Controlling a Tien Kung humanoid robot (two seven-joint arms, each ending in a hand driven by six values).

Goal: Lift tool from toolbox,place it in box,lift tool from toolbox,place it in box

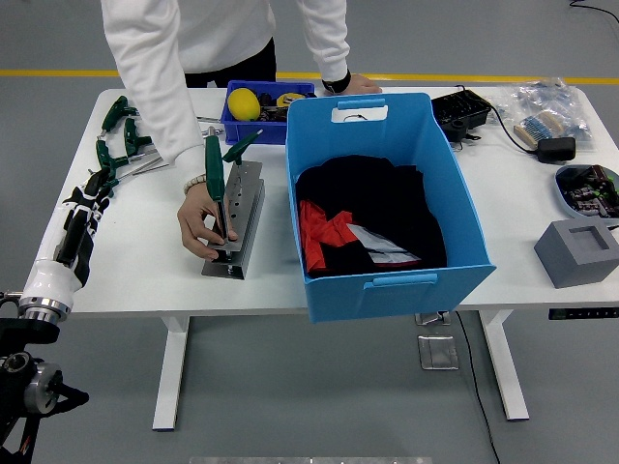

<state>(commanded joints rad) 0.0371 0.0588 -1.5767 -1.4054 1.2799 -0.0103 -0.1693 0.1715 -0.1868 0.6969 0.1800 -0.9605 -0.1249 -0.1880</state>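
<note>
Person's hand (200, 224) grips a tool (216, 188) in the rack (235, 220); left hand (89, 193) idle at left, fingers relaxed, empty; first lift pending, needs reach to rack.

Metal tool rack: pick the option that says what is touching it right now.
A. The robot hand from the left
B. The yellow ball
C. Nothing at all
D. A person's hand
D: a person's hand grips the shaft of a green-handled tool at the metal tool rack, while the left robot hand rests apart near the table's left edge.
</note>
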